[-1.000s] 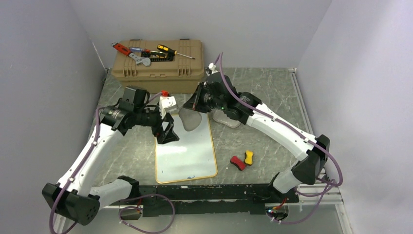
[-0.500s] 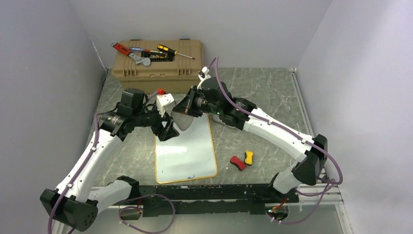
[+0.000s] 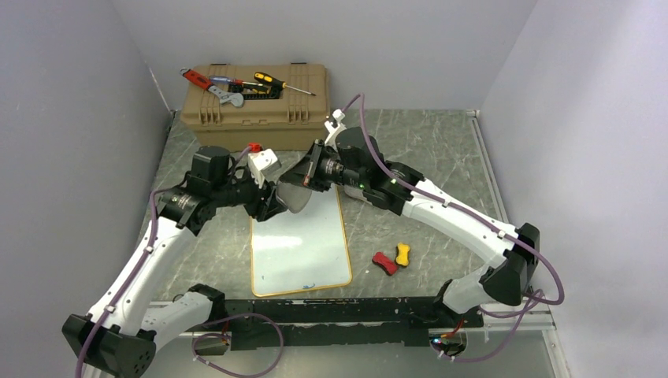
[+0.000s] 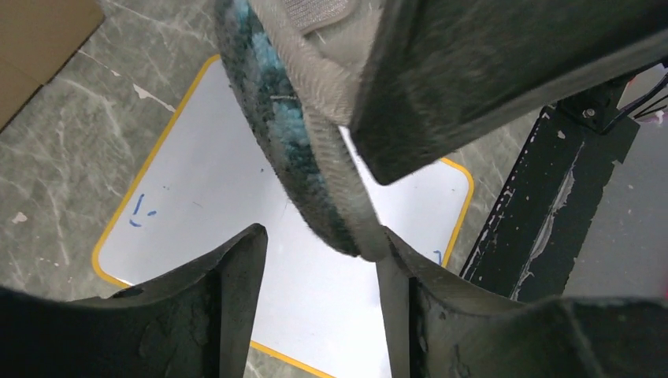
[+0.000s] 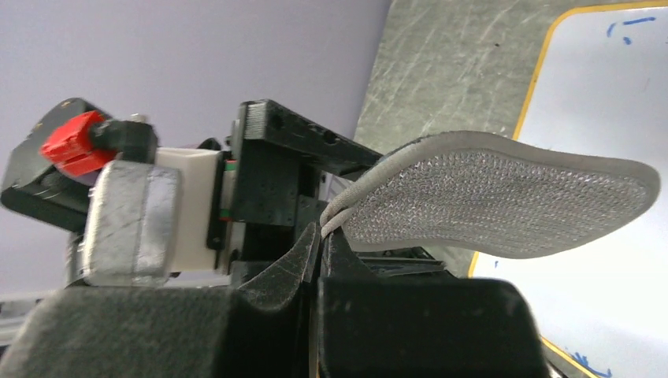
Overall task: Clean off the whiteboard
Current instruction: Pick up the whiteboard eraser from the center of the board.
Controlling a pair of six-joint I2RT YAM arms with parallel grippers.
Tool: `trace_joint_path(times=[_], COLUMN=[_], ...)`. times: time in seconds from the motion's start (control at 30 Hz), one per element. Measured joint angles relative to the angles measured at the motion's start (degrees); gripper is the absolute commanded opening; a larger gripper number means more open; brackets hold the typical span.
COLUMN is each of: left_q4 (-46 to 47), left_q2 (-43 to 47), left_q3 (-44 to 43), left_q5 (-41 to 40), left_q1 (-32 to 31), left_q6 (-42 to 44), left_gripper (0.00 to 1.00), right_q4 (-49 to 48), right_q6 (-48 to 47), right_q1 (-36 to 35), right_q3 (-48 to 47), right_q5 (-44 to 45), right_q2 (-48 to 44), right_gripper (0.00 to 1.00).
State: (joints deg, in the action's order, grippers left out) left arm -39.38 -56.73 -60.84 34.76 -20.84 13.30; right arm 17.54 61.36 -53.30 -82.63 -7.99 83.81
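No readable text, label, brand or number in any view. Whiteboard [image 3: 300, 252] has only a few short blue strokes [image 4: 140, 211] near its corners, not legible as letters or digits. Tan case [image 3: 256, 106] and the tools [image 3: 236, 85] on it show no readable marking.

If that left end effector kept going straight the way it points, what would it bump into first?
The left end effector would likely meet the pad first; it hangs between its jaws, pinched by the right end effector. The whiteboard lies beyond.
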Motion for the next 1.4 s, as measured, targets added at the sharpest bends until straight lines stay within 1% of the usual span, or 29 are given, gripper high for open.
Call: trace_joint_path(times=[0.03,0.1,0.23,0.27,0.3,0.33,0.37,0.4,0.43,0.47,0.5,0.53,0.57,0.63,0.7,0.77,0.8,0.83,0.93,1.03,1.17,1.3,1.4], left_q4=[0.1,0.2,1.1,1.5,1.9,2.3,2.4,2.6,2.9,3.1,3.2,3.1,3.2,3.7,4.0,4.1,4.2,4.3,4.5,4.6,4.4,4.0,3.1], left_q2=[0.0,0.0,-0.1,-0.1,-0.1,-0.1,0.0,0.0,0.2,0.3,0.3,0.4,0.4,0.4,0.7,0.8,0.8,0.8,0.9,1.4,1.4,1.2,0.4], left_q3=[0.2,0.4,0.4,0.4,0.4,0.4,0.4,0.5,0.8,1.0,1.3,1.5,1.7,1.7,1.7,1.7,1.7,1.7,1.7,2.3,2.4,2.4,2.5], left_q5=[0.2,0.5,1.0,1.0,1.0,1.1,1.2,1.3,1.4,1.3,1.1,0.7,0.3,-0.6,-2.0,-3.7,-4.5,-4.9,-6.2,-7.1,-7.7,-8.6,-10.2], left_q1=[0.0,0.0,0.0,0.0,0.0,0.0,0.0,0.0,0.0,0.0,0.0,0.0,0.0,-0.1,-0.3,-0.3,-0.2,-0.2,-0.2,-0.2,-0.2,-0.2,-0.2], left_q6=[-0.1,-0.6,-1.8,-2.2,-2.6,-2.7,-3.1,-3.4,-3.5,-3.5,-3.2,-3.3,-2.9,-1.7,-0.2,2.2,3.2,4.1,7.5,10.2,12.6,14.2,15.1], left_gripper=[0.62,0.77,0.86,0.87,0.83,0.77,0.66,0.54,0.38,0.09,0.00,0.00,0.00,0.00,0.00,0.00,0.00,0.00,0.00,0.00,0.00,0.00,0.00], right_q4=[-0.7,-1.4,-3.0,-3.2,-3.2,-3.3,-3.5,-3.5,-3.6,-3.6,-3.6,-3.7,-3.7,-3.6,-2.9,-1.2,-0.5,0.6,3.1,3.5,3.4,3.0,2.1], right_q6=[0.3,0.8,1.8,1.9,2.1,2.2,2.3,2.3,2.4,2.4,2.6,2.7,2.8,2.8,2.9,2.5,2.9,2.8,3.0,3.7,4.9,6.2,7.3], right_q1=[0.0,0.0,0.0,0.0,0.0,0.0,0.0,0.0,0.0,0.0,0.0,0.0,0.0,0.0,0.0,0.1,0.1,0.1,0.2,0.3,0.3,0.4,0.4], right_q3=[0.3,0.5,1.3,1.6,1.9,2.1,2.3,2.4,2.6,2.8,3.0,3.1,3.2,3.5,3.5,3.4,3.3,3.1,1.5,0.3,-0.4,-1.1,-1.3], right_q5=[-0.4,-1.4,-2.9,-3.0,-3.1,-3.1,-3.1,-3.1,-3.1,-3.1,-3.1,-3.1,-3.1,-3.0,-2.7,-1.9,-1.4,-0.7,1.1,2.4,3.2,2.8,2.4], right_q2=[-0.3,-0.6,-0.6,-0.6,-0.6,-0.6,-0.6,-0.7,-0.9,-1.2,-1.5,-1.9,-2.3,-2.9,-3.0,-3.1,-3.0,-2.9,-1.8,-0.3,1.8,4.5,5.9], right_gripper=[0.00,0.00,0.00,0.00,0.00,0.00,0.00,0.00,0.00,0.00,0.00,0.00,0.03,0.31,0.47,0.65,0.71,0.74,0.75,0.74,0.66,0.53,0.52])
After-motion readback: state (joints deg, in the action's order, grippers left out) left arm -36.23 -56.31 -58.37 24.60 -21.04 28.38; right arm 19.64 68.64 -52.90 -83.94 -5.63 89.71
